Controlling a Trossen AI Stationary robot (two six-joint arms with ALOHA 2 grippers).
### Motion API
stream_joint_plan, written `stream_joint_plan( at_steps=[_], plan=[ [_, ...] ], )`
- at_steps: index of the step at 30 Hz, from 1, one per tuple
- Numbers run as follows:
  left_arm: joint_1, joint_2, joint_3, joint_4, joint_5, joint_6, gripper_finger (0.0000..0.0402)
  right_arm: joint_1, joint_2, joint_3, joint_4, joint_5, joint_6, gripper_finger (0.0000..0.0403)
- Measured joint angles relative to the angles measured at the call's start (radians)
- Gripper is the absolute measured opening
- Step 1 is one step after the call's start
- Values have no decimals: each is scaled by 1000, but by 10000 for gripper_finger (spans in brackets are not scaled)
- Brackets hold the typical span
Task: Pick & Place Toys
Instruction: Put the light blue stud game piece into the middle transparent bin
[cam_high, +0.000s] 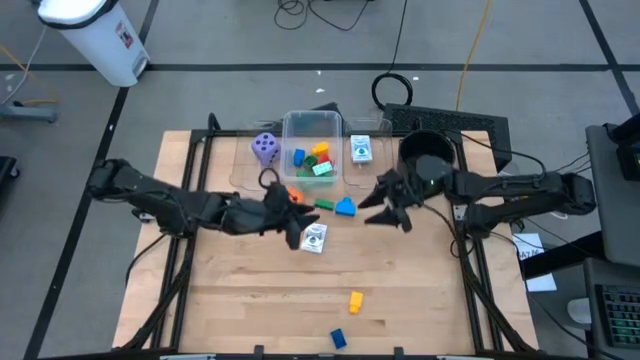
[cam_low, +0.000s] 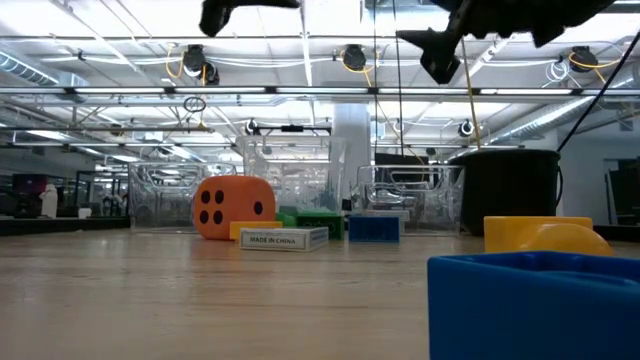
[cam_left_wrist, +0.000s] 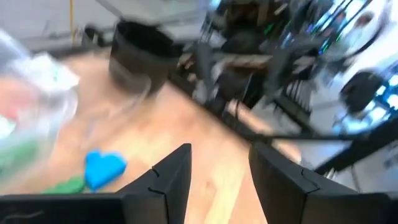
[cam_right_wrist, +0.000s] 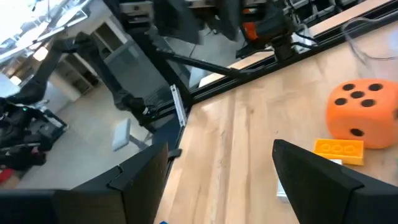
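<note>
While both grippers hang above the table's middle, neither has hold of anything. The left gripper (cam_high: 290, 222) has its jaws parted and bare in its wrist view, with wood showing between the fingers (cam_left_wrist: 171, 177). Ahead of those jaws lies a blue block (cam_left_wrist: 103, 168), with a green block (cam_left_wrist: 62, 185) beside it. Just beside the jaws in the high view sit the orange die (cam_high: 290, 196) and a white card (cam_high: 314, 238).

The right gripper (cam_high: 392, 208) also has its jaws wide apart and bare, fingers (cam_right_wrist: 314, 177) framing bare wood. Beyond them stands the orange die with a yellow block (cam_right_wrist: 338, 151) touching its foot. The black pot (cam_high: 428, 160) is close behind this gripper.

Between the two sets of jaws, slightly toward the back, the clear tub (cam_high: 311, 124) holds several coloured blocks. A purple die (cam_high: 264, 147) and a second card (cam_high: 361, 149) flank the tub. Well apart from both jaws, near the front edge, lie another yellow block (cam_high: 355, 300) and another blue block (cam_high: 338, 338).
</note>
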Motion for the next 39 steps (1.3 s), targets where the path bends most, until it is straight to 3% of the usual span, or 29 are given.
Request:
stream_joint_plan(
  at_steps=[11, 16, 21, 27, 31, 39],
  plan=[
    [-181, 0, 0, -204, 34, -83, 161, 446, 65, 1, 1, 681, 26, 281],
    [-252, 0, 0, -230, 34, -106, 161, 580, 161, 1, 0, 906, 116, 281],
    [-300, 0, 0, -230, 26, -113, 161, 612, 299, 67, -78, 979, 145, 281],
    [-317, 0, 0, -231, -16, -109, 161, 551, 484, 226, -311, 1098, 102, 281],
    [-317, 0, 0, -231, -19, -109, 161, 493, 567, 264, -418, 1152, 212, 281],
    [-317, 0, 0, -232, -20, -109, 161, 423, 661, 264, -595, 1161, 435, 281]
  ],
)
